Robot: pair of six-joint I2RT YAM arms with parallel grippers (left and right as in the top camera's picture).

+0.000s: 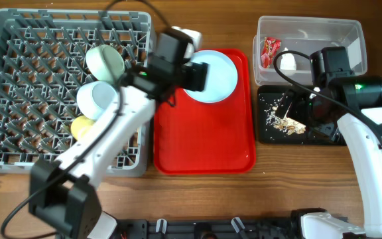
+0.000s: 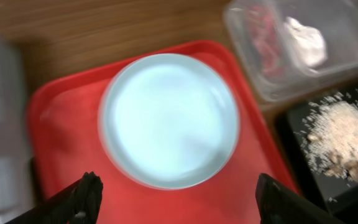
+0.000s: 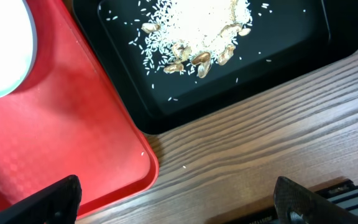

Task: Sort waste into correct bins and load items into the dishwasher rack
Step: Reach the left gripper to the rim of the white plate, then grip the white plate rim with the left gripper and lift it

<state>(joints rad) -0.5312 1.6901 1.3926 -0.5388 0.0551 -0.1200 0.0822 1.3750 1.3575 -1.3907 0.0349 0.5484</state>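
Since the round pale plate [image 1: 216,78] is the only dish on the red tray [image 1: 204,143], at its far end, the coming move turns on how that plate sits relative to the left gripper [image 1: 197,75]. From overhead, the left arm reaches in from the near left and its gripper hangs over the plate's left edge. The left wrist view puts the plate [image 2: 169,121] square ahead of the gripper [image 2: 179,186], centred between the two fingers [image 2: 82,198], which stand wide apart and hold nothing. Being round, the plate has no long axis to line up with, so I judge the grip depends only on reaching a rim, and the left rim is nearest. The dishwasher rack [image 1: 18,86] lies directly left of the red tray, with two pale bowls [image 1: 105,61] and a yellow cup [image 1: 80,126] already among its pegs. The carry would therefore run leftwards, on the left arm's own side. The right gripper [image 3: 179,196] is likewise spread wide and empty, over the black tray [image 3: 328,37] where the crumbs [image 3: 197,37] lie, well apart from the plate. In the clear tub [image 1: 337,33] at the far right sit the red wrapper [image 1: 270,50] and the paper wad [image 1: 288,62].
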